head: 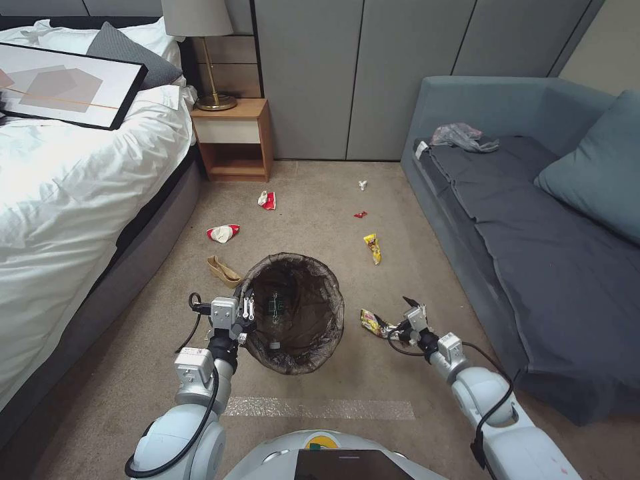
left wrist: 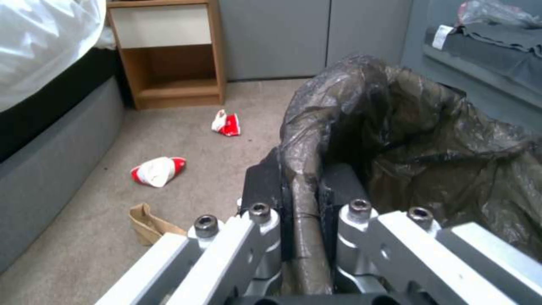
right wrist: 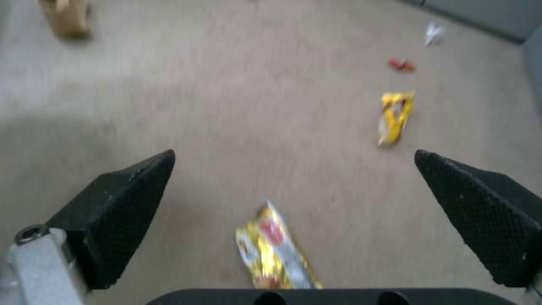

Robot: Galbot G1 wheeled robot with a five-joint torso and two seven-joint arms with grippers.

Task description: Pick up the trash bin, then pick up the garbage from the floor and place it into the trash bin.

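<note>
Bedroom with beige carpet [head: 313,220], white bed [head: 60,180] on my left, grey sofa [head: 533,253] on my right, wooden nightstand [head: 233,140] at the back wall. I see the trash bin [head: 293,313] sitting centre-front, bag-lined, with my left gripper [left wrist: 305,199] pinching its near-left rim — one finger inside, one outside. My right gripper [right wrist: 294,186] hangs low with its fingers spread wide over a yellow wrapper [right wrist: 277,250] just right of the bin — a second yellow wrapper [head: 373,247], two red-and-white cartons [head: 223,233], a tan paper piece [head: 223,271] and small scraps [head: 361,214] lie further out.
</note>
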